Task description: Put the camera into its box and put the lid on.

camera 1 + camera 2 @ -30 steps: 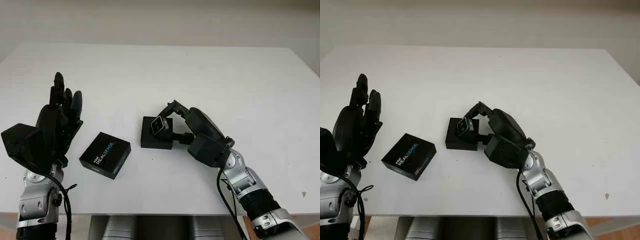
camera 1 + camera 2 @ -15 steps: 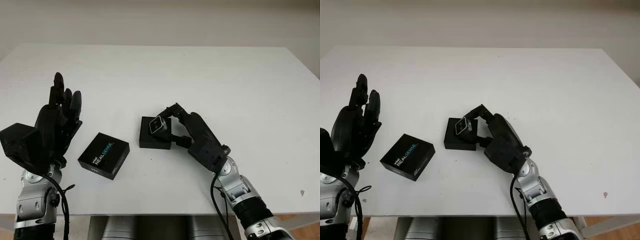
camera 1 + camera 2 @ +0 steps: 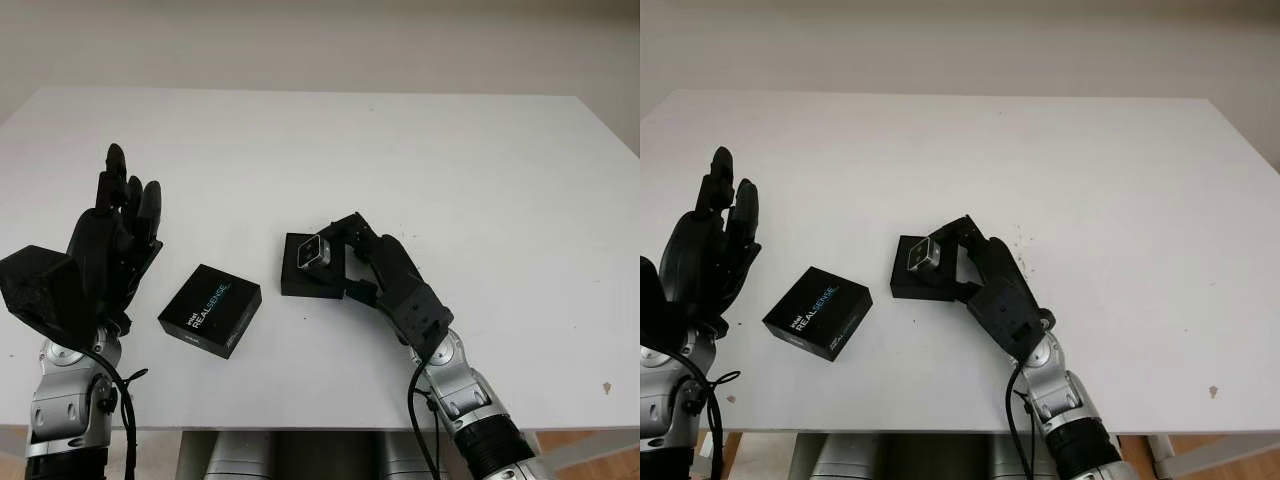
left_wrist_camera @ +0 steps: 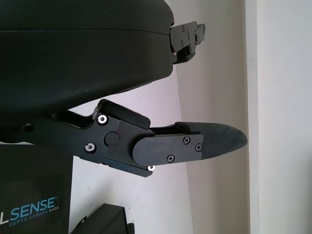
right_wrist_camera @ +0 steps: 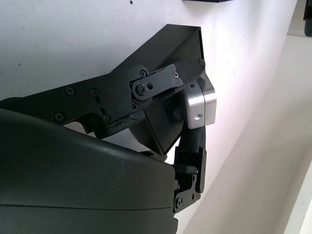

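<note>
Right robot hand (image 3: 345,258) grasps the small silver camera (image 3: 314,250) between its fingers (image 5: 165,80), holding it over the open black box (image 3: 310,277) near the tabletop (image 3: 400,150) centre. Camera sits at the hand's 10 o'clock, tilted, just above the box's far edge. Lid (image 3: 210,310), printed REALSENSE, lies at the box's 8 o'clock, apart from it. Left robot hand (image 3: 115,240) is open, raised at the lid's 10 o'clock, holding nothing.

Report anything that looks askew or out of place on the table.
The camera, gripped by the right hand, sits tilted over the open box, not seated. The lid lies apart, skewed. Left hand is open beside it.
</note>
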